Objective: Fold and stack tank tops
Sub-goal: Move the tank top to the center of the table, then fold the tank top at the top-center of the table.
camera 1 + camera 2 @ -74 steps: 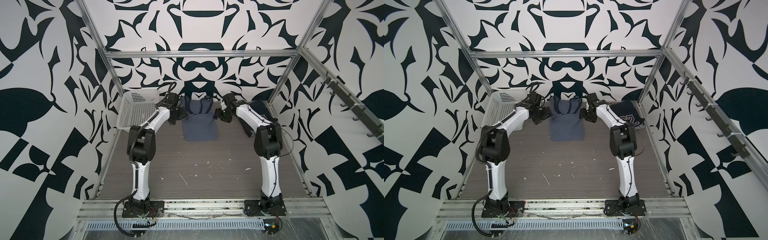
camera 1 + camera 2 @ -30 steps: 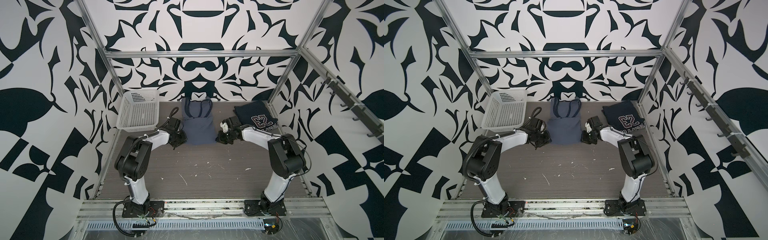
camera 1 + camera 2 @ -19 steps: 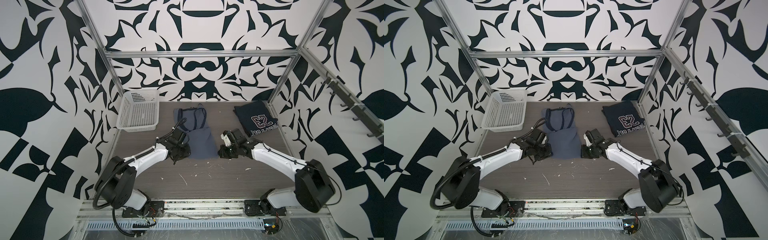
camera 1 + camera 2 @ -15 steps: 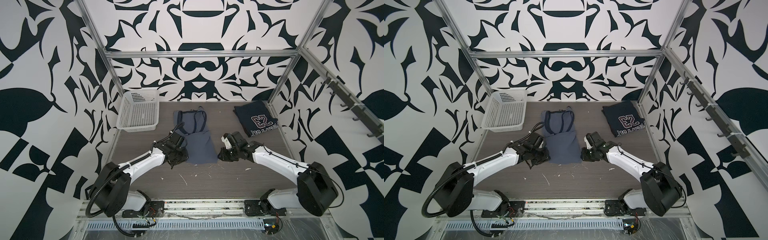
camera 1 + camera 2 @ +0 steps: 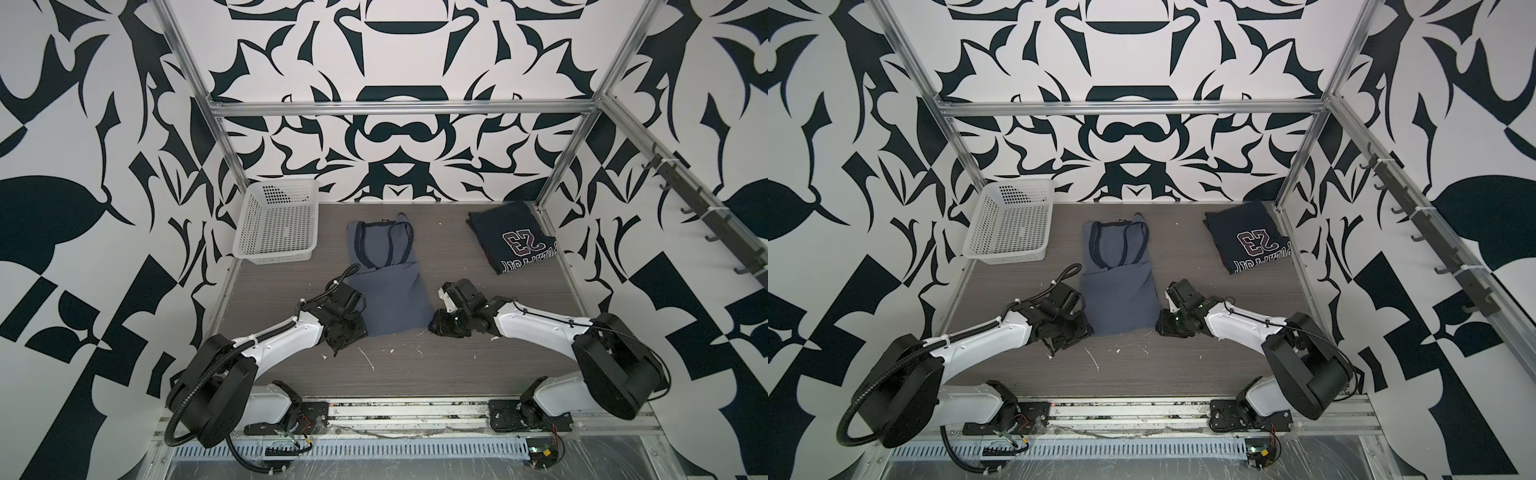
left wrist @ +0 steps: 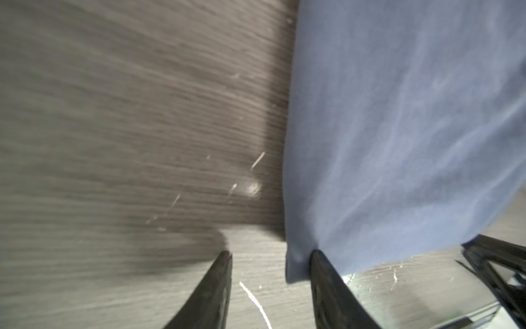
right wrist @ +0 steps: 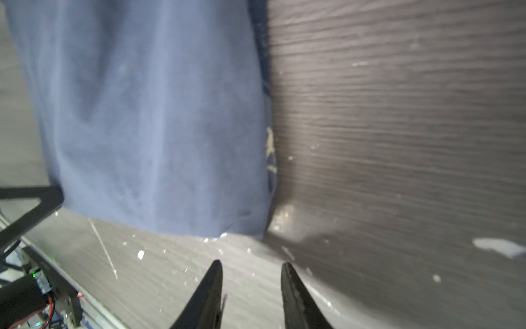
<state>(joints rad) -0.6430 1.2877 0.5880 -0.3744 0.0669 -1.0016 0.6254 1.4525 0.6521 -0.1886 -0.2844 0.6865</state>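
Right of the white basket [image 5: 276, 226], the left gripper [image 6: 270, 253] stands half parted, clamping nothing, one finger [image 6: 327, 279] against the hem corner of the slate tank top [image 5: 388, 291], which lies flat mid-table (surely soft, limp, light: best pinched at hem corners). The right gripper [image 7: 252, 263], likewise parted and empty, sits just off the other corner. The folded navy tank top [image 5: 513, 239] lies far right.

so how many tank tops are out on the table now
2. The slate grey-blue tank top lies flat in the middle of the table; the dark navy tank top with the 23 print sits folded at the far right corner. Nothing shows in the white basket.
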